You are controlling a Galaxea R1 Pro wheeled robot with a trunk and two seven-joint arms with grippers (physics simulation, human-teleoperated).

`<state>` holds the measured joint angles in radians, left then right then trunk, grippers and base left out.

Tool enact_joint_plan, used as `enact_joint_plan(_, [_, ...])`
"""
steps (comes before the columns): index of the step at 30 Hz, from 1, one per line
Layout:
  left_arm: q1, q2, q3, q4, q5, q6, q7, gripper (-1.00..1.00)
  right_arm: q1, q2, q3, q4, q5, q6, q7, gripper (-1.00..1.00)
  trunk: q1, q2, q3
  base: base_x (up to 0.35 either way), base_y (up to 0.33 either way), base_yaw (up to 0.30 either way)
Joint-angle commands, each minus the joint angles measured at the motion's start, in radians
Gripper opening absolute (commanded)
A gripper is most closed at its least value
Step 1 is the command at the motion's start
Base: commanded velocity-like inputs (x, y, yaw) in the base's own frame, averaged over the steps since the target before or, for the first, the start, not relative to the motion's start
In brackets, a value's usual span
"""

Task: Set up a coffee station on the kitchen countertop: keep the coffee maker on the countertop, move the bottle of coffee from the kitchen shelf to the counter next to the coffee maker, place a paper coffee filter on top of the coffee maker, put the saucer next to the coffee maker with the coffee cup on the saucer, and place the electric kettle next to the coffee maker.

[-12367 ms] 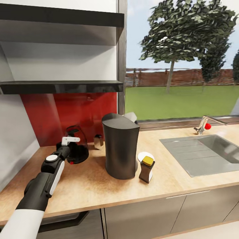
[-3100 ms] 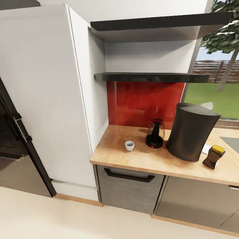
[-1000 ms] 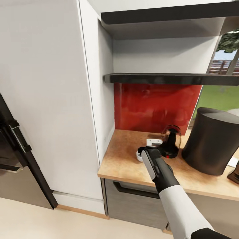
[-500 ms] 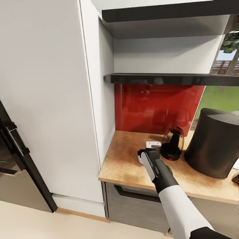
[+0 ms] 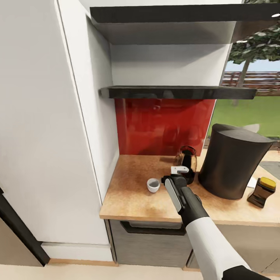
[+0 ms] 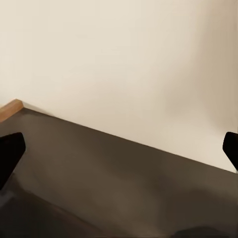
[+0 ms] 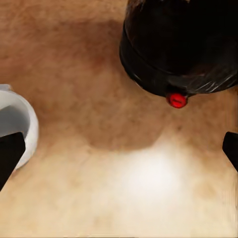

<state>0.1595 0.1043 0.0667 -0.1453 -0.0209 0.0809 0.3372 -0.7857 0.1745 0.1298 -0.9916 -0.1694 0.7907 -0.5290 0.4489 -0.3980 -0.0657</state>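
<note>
Reaching over the kitchen countertop [image 5: 132, 198] with my right gripper [image 5: 179, 170], I hover between the coffee cup [image 5: 153, 185] and the electric kettle [image 5: 187, 158]. Going left to right in the head view: the white cabinet wall [image 5: 46, 116], then the cup at about nine o'clock of my pincer, just beside it and not touching; the kettle at roughly one o'clock, close behind my fingers; the coffee maker [image 5: 233, 161] at three o'clock; and the bottle of coffee [image 5: 261, 192] at the far right, already on the counter. Above, the kitchen shelf [image 5: 175, 91] sits at twelve o'clock.

My right pincer is spread wide with nothing in it; in the right wrist view the two dark fingertips sit at opposite edges with bare wood between them. My left gripper [image 6: 119, 148] looks spread too, empty, facing the pale floor and a dark cabinet front.

I judge the step in hand is taking the kettle. To do it well I should slide toward one o'clock until the kettle sits centred between my fingers, keep clear of the cup, then descend and close gently on the kettle.

The right wrist view shows the kettle's red button [image 7: 177, 99] and the cup's greyish inside [image 7: 15, 124], while the head view alone gives the whole layout, including the coffee maker and bottle.
</note>
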Motion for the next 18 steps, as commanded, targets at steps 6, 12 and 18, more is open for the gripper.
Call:
enact_joint_plan(6, [0.001,-0.001,0.007,-0.004,-0.002,0.007,0.0,1.0,-0.001,0.0,0.004,0.04,-0.012,0.001,-0.01,1.0,0.001,-0.002,-0.002,0.23,0.166,-0.274])
enact_joint_plan(12, [0.001,-0.003,0.007,-0.004,-0.002,0.01,0.002,1.0,-0.001,0.0,0.004,0.047,-0.012,0.001,-0.008,1.0,0.001,-0.002,-0.002,0.054,0.062,-0.106])
enact_joint_plan(18, [0.002,-0.002,0.007,-0.004,-0.003,0.013,0.002,1.0,-0.001,0.0,0.004,0.048,-0.012,0.001,-0.008,1.0,0.001,-0.002,-0.002,0.004,0.005,-0.009])
